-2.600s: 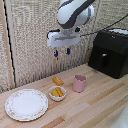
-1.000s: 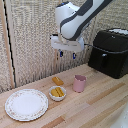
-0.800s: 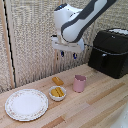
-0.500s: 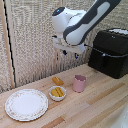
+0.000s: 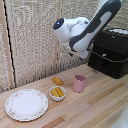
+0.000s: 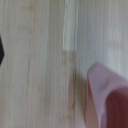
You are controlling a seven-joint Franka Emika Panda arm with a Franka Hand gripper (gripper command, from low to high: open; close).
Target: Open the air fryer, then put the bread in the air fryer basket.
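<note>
The black air fryer [image 5: 113,52] stands at the exterior view's right, its basket drawer [image 5: 102,64] shut. The handle [image 5: 97,56] is a dark bar on the drawer front and is hard to make out. My gripper [image 5: 84,53] hangs off the bulky white arm in the air just beside the fryer's front, above the pink cup; it is empty and seems open. One dark fingertip [image 6: 1,50] shows at the edge of the wrist view. The golden-orange bread [image 5: 58,80] lies on the wooden table, apart from the gripper.
A pink cup [image 5: 79,83] stands between the bread and the fryer and fills a corner of the wrist view [image 6: 107,95]. A small bowl with two golden sticks [image 5: 57,93] and a patterned plate [image 5: 26,104] sit nearer the front. A slatted wall is behind.
The arm has swung toward the exterior view's right, bringing the gripper from above the bowl area to just beside the air fryer's front.
</note>
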